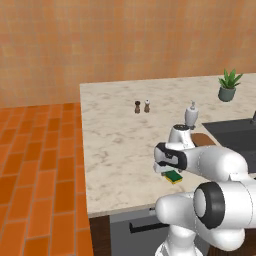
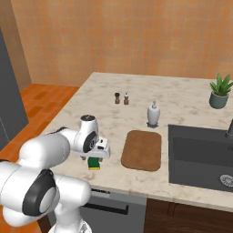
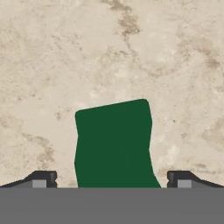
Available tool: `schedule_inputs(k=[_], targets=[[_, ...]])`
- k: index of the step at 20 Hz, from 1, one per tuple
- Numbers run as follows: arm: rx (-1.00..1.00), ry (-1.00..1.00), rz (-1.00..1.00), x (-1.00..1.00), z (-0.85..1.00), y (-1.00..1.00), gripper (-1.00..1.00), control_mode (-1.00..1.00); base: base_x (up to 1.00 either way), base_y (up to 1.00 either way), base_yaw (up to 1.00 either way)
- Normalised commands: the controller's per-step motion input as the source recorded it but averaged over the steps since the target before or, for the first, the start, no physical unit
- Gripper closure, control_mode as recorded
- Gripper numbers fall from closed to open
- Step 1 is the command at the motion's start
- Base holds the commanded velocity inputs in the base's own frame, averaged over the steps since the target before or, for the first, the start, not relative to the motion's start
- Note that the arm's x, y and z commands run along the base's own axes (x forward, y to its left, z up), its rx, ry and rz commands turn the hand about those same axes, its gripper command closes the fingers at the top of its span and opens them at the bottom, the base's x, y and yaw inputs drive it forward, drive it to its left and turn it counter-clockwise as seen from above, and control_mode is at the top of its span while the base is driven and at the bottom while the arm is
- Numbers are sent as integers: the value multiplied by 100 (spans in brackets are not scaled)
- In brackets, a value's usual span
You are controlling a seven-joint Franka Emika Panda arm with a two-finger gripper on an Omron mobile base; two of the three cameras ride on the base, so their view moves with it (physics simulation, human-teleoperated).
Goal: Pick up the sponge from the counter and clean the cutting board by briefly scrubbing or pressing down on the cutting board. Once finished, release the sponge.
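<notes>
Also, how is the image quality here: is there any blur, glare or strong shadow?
Left base view: soft and evenly lit, no glare on the counter. Right base view: only a faint shadow beside the sponge. Hand view: the sponge's green top looks flat and untextured, with crisp edges.

No readable text, label, brand, number or sign is showing anywhere in these views.
</notes>
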Motion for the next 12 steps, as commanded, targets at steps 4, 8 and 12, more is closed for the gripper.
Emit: schedule_inputs(k=[4, 8, 12], targets=[[0, 0, 0, 12, -30, -1, -100, -100, 0, 0, 0], [0, 0, 0, 8, -31, 0, -100, -100, 0, 0, 0], [0, 0, 0, 0, -14, 0, 100, -100, 0, 0, 0]])
